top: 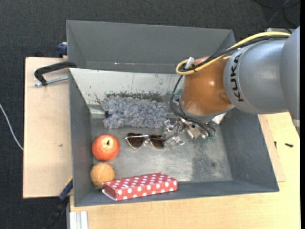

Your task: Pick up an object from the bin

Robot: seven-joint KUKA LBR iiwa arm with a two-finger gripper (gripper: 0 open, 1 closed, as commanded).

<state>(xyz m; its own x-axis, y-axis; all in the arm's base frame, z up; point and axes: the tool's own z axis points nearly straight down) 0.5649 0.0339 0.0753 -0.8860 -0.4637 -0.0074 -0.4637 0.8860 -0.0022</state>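
Grey arm [267, 75] w/ orange cover low in the bin [78, 128], gripper [174, 134] at view-right end of sunglasses [143, 140] on mid floor, open or closed not possible to tell; apple [105, 147] & orange [102, 174] left, red dotted box [140, 186] in front.

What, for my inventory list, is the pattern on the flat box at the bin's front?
The flat box is red with white dots, seen in the camera view.

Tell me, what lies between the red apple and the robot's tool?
A pair of sunglasses lies between the red apple and the tool, with one end close beside the tool, as the camera view shows.
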